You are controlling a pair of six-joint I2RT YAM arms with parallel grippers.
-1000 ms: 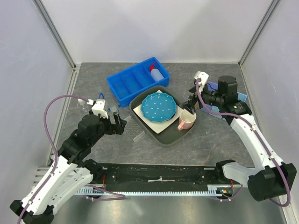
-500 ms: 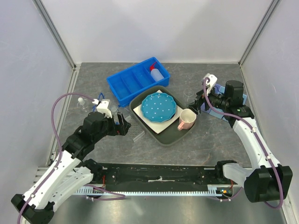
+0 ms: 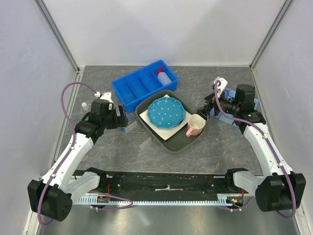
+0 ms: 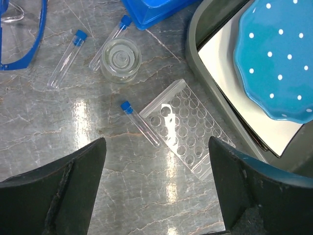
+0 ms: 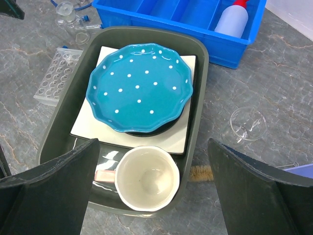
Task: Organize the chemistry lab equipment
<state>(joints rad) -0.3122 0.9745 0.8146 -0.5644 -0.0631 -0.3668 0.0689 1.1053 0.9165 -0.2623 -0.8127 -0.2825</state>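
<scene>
Grey marbled table (image 3: 220, 147), pale walls all round, both arms poised over it. The left pincer (image 4: 156, 143) hangs with its jaws spread wide and nothing in them. Right below it a blue-capped vial (image 4: 141, 124) lies flat on the stone, just beside the clear rack (image 4: 185, 131), which sits close by the grey tray (image 4: 192, 44). Further out there's a clear beaker (image 4: 120, 59) standing upright, two more vials (image 4: 65, 59) around it, and the blue goggles (image 4: 22, 36) off at the corner. That near vial looks the likely pick: light, thin-walled, slick and round, so it could roll away or squirt out of a hard pinch. Closing gently across the middle of the barrel, square to its length, seems safest. On the other side the right pincer (image 5: 151, 147) is wide open and empty too, above the pink mug (image 5: 146, 178) in the tray. A small brush (image 5: 199, 173) and a small clear beaker (image 5: 248, 124) lie on the table beside it, and the squeeze bottle (image 5: 234, 19) already sits in the blue bin (image 3: 138, 86).
</scene>
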